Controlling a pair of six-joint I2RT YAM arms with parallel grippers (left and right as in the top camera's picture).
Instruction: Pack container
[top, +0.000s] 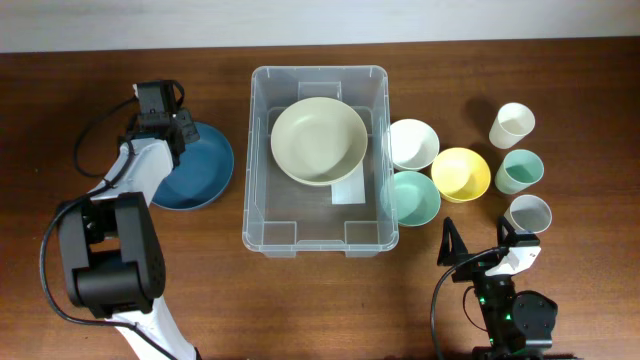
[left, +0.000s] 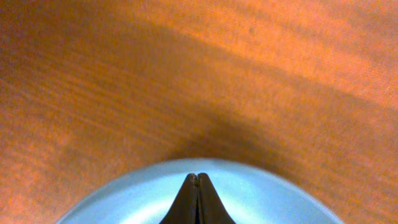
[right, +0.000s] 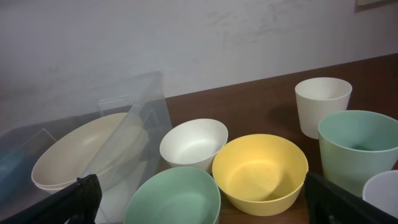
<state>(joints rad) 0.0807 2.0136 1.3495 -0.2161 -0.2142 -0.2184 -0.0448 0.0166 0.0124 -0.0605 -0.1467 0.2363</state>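
Note:
The container (top: 262, 205) is a large clear bin in the middle of the table, and a cream bowl (top: 318, 140) lies inside it. In the right wrist view the container's wall (right: 134, 106) and the cream bowl (right: 87, 149) show at the left. To the container's left sits a blue bowl (top: 205, 170). My left gripper (top: 186, 134) is over that bowl's far-left rim. In the left wrist view this gripper (left: 198, 177) is shut, its tips pressed together above the blue bowl (left: 124, 199) with nothing between them. My right gripper (top: 478, 247) stands open near the front right edge.
Right of the container stand a white bowl (top: 412, 143), a mint bowl (top: 412, 196) and a yellow bowl (top: 460, 173). Further right are a white cup (top: 512, 124), a mint cup (top: 520, 171) and a pale grey cup (top: 528, 213). A wall runs behind the table.

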